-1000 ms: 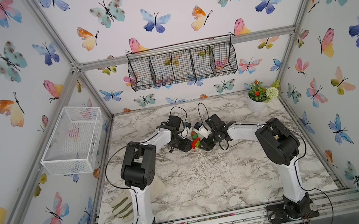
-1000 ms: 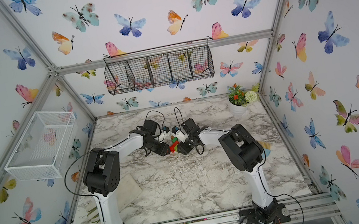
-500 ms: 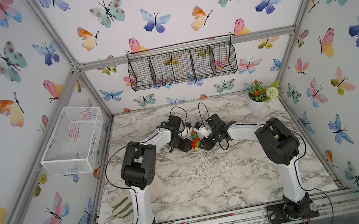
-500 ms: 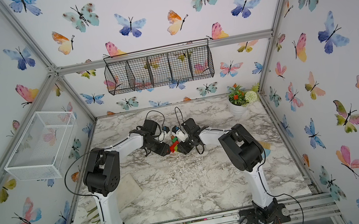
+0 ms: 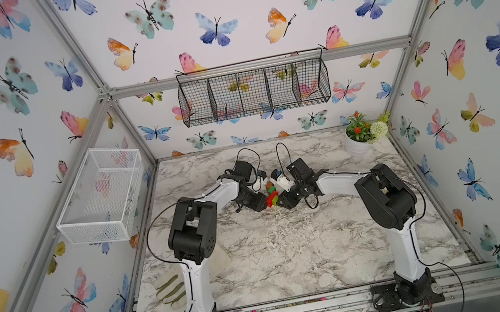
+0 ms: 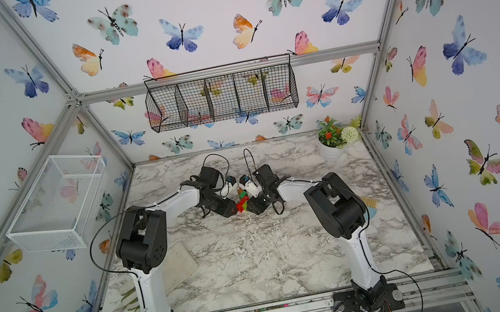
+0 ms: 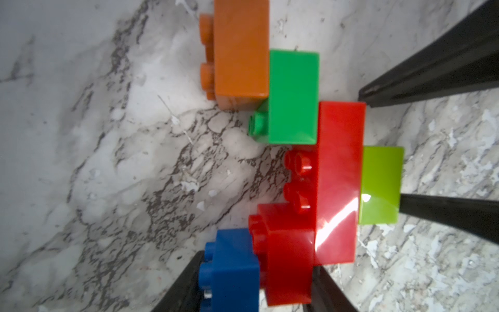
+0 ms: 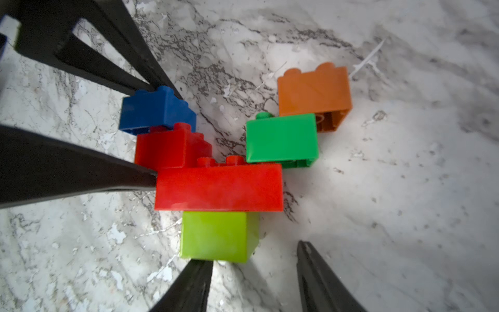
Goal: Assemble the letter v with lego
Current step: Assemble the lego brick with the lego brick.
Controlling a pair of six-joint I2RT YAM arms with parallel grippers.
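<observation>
In both top views I see the letter v (image 5: 271,194) only as a small coloured cluster toward the back middle of the bench (image 5: 276,256). My left wrist view shows the left gripper (image 7: 259,264) jaws pinching its blue brick (image 7: 229,270) and small red brick (image 7: 286,256) together. My right wrist view shows the right gripper (image 8: 252,254) jaws part open, one finger touching the lime brick (image 8: 216,237), gripping nothing.

V (image 5: 272,198): six glossy studded bricks lying flat, its point toward the right fingers (image 8: 189,286), arms spreading away.
Lime (image 8: 216,237): the point, touching one right fingertip.
Long red (image 7: 339,175): crossbar on lime, one end against one of the left fingers (image 8: 81,167).
Small red (image 8: 162,148), blue (image 8: 156,110): stepped arm between the left fingers.
Green (image 8: 280,137), orange (image 8: 313,91): the other arm, clear of all fingers.
</observation>
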